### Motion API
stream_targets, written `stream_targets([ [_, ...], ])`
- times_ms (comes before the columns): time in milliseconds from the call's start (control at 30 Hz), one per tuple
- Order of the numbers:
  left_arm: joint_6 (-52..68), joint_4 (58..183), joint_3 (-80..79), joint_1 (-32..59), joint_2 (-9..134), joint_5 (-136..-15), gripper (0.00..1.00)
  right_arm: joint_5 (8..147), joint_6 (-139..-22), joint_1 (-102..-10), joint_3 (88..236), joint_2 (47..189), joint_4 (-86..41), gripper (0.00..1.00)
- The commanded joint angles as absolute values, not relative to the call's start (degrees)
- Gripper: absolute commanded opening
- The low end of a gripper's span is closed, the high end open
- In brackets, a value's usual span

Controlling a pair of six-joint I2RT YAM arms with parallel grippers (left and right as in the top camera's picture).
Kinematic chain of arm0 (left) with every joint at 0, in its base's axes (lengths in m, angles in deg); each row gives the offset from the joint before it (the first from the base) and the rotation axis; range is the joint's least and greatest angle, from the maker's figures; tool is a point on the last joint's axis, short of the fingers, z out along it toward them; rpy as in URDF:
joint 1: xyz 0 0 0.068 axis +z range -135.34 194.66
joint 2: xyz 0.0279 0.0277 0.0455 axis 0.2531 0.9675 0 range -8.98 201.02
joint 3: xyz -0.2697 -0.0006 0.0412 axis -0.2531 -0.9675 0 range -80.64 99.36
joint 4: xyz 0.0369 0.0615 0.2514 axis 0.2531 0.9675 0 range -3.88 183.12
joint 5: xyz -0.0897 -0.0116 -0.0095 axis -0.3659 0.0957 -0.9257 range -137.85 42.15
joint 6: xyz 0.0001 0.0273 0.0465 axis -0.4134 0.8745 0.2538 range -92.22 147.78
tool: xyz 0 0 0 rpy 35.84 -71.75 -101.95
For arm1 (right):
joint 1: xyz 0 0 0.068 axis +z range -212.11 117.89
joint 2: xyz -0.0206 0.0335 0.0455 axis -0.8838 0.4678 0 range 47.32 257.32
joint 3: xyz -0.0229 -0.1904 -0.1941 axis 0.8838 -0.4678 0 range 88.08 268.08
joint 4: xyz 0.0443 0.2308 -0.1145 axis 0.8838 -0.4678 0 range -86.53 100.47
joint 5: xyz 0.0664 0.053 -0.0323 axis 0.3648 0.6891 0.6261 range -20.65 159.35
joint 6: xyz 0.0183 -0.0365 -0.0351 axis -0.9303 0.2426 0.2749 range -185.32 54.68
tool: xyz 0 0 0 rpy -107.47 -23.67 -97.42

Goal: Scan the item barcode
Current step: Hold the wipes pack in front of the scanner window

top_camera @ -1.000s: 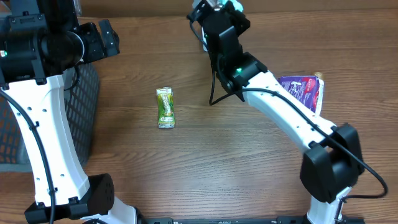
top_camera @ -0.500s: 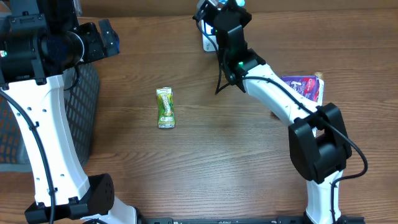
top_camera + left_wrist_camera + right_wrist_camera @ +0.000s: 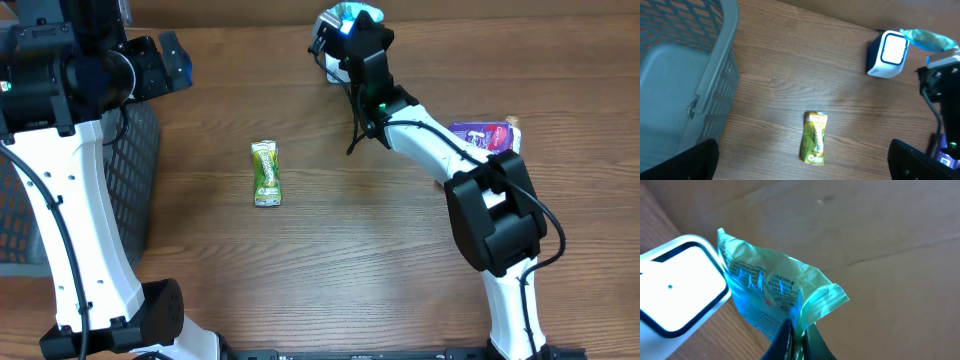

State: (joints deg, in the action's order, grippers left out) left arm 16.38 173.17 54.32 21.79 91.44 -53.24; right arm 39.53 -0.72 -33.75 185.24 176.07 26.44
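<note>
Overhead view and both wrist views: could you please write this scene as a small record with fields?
right tool: shut on teal packet, held close beside scanner
left tool: open, empty
scanner: white, at far edge of table
yellow-green packet: lying flat, mid-table, untouched
purple packet: lying by the right arm
basket: grey, at the left side

No legible text, brand or number anywhere.
Rows of fine dark print plus a small red mark on the pale green pouch (image 3: 775, 290), too blurred to read in the right wrist view; light lettering on the purple packet (image 3: 487, 137) and a printed design on the green-yellow wrapper (image 3: 266, 173), both too small from overhead; only one blue dot on the white scanner (image 3: 680, 287).
</note>
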Motion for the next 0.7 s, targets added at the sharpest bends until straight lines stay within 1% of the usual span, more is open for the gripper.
stream_targets([
  [0, 17.5, 172.9, 55.2, 21.8, 91.7, -53.4, 0.99, 40.1, 0.0, -34.3, 186.6, 177.3, 28.9, 0.04],
  [400, 17.5, 172.9, 55.2, 21.7, 91.7, -53.4, 1.0, 41.2, 1.2, -34.9, 186.6, 178.3, 32.9, 0.04],
  [667, 17.5, 172.9, 55.2, 21.8, 91.7, -53.4, 1.0, 42.4, 1.1, -35.6, 186.6, 178.3, 32.3, 0.04],
])
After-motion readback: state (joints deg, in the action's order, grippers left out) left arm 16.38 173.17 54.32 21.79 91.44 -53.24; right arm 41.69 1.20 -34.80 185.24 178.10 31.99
